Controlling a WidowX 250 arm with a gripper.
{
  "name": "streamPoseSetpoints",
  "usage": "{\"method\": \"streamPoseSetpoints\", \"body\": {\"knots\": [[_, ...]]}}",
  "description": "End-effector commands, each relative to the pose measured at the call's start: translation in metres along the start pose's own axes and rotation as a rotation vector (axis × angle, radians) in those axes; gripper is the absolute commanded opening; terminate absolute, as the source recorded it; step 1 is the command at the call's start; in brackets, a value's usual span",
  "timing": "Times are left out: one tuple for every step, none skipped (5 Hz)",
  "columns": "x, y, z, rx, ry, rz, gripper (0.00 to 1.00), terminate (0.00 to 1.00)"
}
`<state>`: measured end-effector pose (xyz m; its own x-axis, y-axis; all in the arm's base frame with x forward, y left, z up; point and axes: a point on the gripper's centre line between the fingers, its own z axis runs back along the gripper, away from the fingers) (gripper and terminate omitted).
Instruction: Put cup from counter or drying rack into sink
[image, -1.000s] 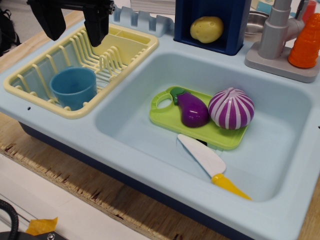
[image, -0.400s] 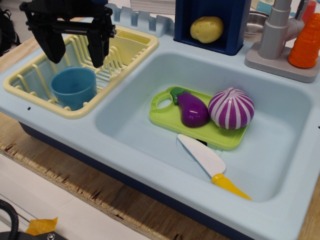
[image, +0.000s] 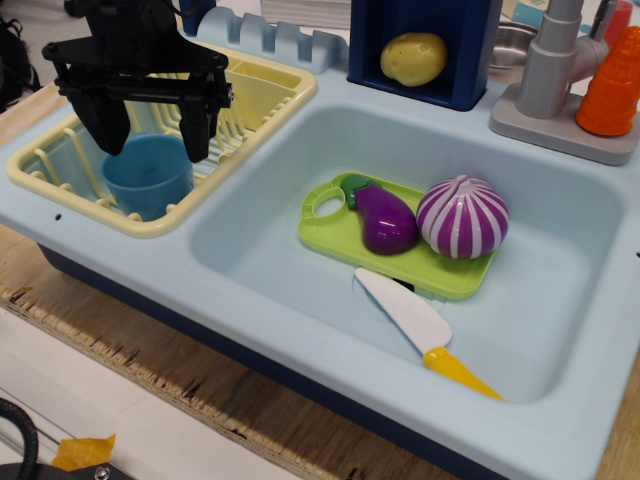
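Observation:
The blue cup (image: 147, 176) stands upright in the pale yellow drying rack (image: 255, 92) on the left of the pale blue counter (image: 250, 300). My black gripper (image: 150, 137) is open and hangs just above the cup. One finger (image: 107, 128) is over the cup's left rim and the other finger (image: 194, 128) is over its right rim. I cannot tell if they touch it. The deep sink (image: 560, 300) lies to the right.
In the sink lie a lime green cutting board (image: 340, 232) with a purple eggplant (image: 385, 220) and a striped onion (image: 462, 216), and a toy knife (image: 415, 325). A grey faucet (image: 555, 65), an orange carrot (image: 612, 85) and a potato (image: 413, 58) stand behind the sink.
My gripper has come down and slightly forward over the rack, from above its back edge to just over the cup, staying open. The cup has not moved.

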<state>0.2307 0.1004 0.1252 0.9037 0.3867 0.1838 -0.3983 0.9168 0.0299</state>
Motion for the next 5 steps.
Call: {"method": "streamPoseSetpoints", "body": {"knots": [[0.006,-0.004,-0.008,0.006,0.012,-0.016,1.00,0.00],[0.004,-0.006,-0.019,-0.008,0.045,-0.016,1.00,0.00],[0.000,-0.005,-0.025,-0.014,0.062,0.008,0.00,0.00],[-0.004,-0.003,-0.026,-0.026,0.057,0.031,0.00,0.00],[-0.006,-0.003,-0.022,-0.027,0.056,0.034,0.00,0.00]]}}
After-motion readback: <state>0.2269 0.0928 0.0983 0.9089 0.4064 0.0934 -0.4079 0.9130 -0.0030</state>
